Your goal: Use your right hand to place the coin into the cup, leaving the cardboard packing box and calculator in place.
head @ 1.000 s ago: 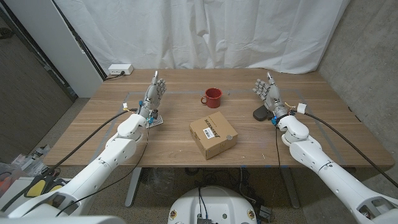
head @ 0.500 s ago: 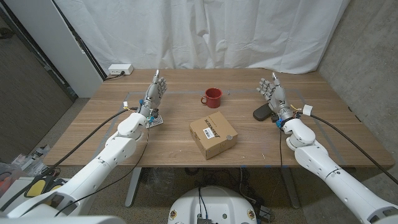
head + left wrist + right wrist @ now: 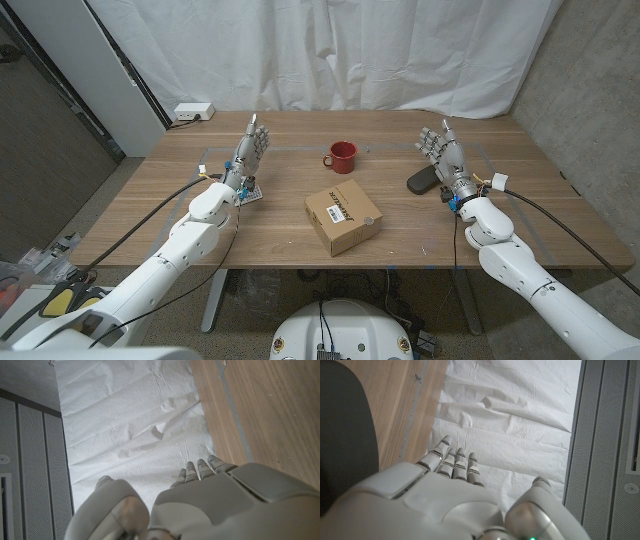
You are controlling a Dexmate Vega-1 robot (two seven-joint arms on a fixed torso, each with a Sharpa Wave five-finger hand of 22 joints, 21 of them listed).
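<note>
A: How is the right robot hand (image 3: 443, 152) seen?

B: It is raised above the surface (image 3: 270, 230) with the fingers spread and nothing grasped. In its wrist view the fingers (image 3: 451, 457) are seen stretched toward the white curtain (image 3: 510, 420).

A: And the left robot hand (image 3: 249, 152)?

B: It is likewise held up, released, with nothing in it.

A: Where is the cup (image 3: 341, 156) placed?

B: It is set between the two robot hands, well apart from each. The red cup stands upright, its handle turned toward the left robot hand.

A: And the coin?

B: A coin cannot be made out. A dark rounded object (image 3: 421, 182), perhaps a case, is seen just beside the right robot hand, on its inner side.

A: The cardboard box (image 3: 343, 218)?

B: It is found between the two arms, nearer the robot than the cup. A small printed item (image 3: 250, 191) is seen just below the left robot hand.
</note>
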